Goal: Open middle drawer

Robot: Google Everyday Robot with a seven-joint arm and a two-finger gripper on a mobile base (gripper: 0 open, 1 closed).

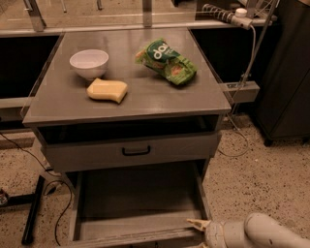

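Note:
The middle drawer [140,198] is pulled far out below the cabinet top, and its deep grey tray looks empty. Its front panel [135,238] runs along the bottom edge of the view, seen from above, and its handle is hidden. My gripper [197,232] is at the right end of that front panel, with my white arm [261,232] reaching in from the lower right corner. Above it, a shorter grey drawer front [133,151] with a small black bar handle [136,151] stands only slightly out.
On the grey cabinet top [63,104] lie a white bowl [89,63], a yellow sponge [107,90] and a green snack bag [166,61]. A power strip [223,14] and its cable hang at the right. A black bar [33,208] and cables lie on the speckled floor at the left.

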